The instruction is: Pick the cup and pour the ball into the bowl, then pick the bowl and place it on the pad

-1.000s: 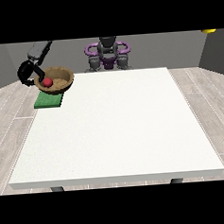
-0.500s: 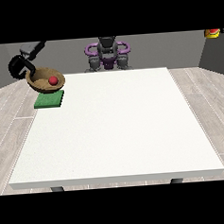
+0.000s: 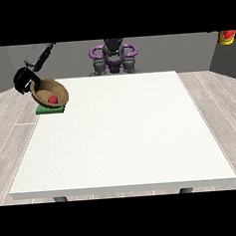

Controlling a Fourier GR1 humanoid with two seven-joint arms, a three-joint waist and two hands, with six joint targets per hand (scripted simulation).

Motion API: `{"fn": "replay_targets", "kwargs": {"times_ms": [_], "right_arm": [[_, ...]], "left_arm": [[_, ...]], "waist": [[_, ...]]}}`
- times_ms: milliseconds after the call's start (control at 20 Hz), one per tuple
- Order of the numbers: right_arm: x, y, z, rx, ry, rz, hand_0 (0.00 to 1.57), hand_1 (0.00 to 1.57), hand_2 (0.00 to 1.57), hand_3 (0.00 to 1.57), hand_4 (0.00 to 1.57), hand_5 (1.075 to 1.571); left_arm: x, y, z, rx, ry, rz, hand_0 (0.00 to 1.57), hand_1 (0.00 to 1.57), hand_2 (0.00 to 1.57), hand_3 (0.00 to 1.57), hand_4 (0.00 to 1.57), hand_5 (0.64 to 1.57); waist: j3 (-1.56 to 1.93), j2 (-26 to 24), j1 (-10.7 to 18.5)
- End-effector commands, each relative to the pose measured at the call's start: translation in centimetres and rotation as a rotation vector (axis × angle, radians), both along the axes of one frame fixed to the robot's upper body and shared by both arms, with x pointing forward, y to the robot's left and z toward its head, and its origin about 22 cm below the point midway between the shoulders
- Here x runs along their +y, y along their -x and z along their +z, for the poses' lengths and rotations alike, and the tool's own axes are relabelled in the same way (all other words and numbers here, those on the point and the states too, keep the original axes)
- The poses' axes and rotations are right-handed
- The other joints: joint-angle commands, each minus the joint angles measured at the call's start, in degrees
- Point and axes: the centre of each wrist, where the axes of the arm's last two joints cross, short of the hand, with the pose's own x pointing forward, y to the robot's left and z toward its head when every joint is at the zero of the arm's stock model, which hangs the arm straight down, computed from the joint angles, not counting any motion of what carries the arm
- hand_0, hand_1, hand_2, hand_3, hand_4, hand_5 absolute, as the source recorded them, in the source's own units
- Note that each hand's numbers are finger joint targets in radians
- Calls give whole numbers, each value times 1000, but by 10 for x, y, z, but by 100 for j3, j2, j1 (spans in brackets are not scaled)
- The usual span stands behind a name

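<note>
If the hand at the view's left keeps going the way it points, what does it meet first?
Probably the bowl: the hand is at its rim, above the pad. Depth is unclear.

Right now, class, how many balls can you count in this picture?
1. The red ball lies inside the bowl, over the green pad at the table's left corner. No other shows.

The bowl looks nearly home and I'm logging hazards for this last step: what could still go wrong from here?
The bowl sits tilted over the green pad, with the hand at the view's left at its rim, so the red ball might roll out.

The pad lies at the table edge; a bowl set down off-centre could overhang or slip off.

If the hand lets go while the bowl is tilted, it may rock or tip.
</note>
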Motion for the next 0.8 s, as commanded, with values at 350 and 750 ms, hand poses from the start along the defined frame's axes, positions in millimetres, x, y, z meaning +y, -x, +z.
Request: {"fn": "replay_targets", "kwargs": {"times_ms": [350,750], "right_arm": [[-4,-5,1,-13,-58,-124,1571,1571,1571,1163,191,1557],[1,-6,-2,-41,-56,-175,1465,1465,1389,796,0,1539]], "left_arm": [[-3,-5,36,-69,-9,-21,0,0,0,0,1191,1561],[10,4,-2,-26,-11,9,0,0,0,0,1192,1562]], "waist": [[33,323,68],[31,175,88]]}}
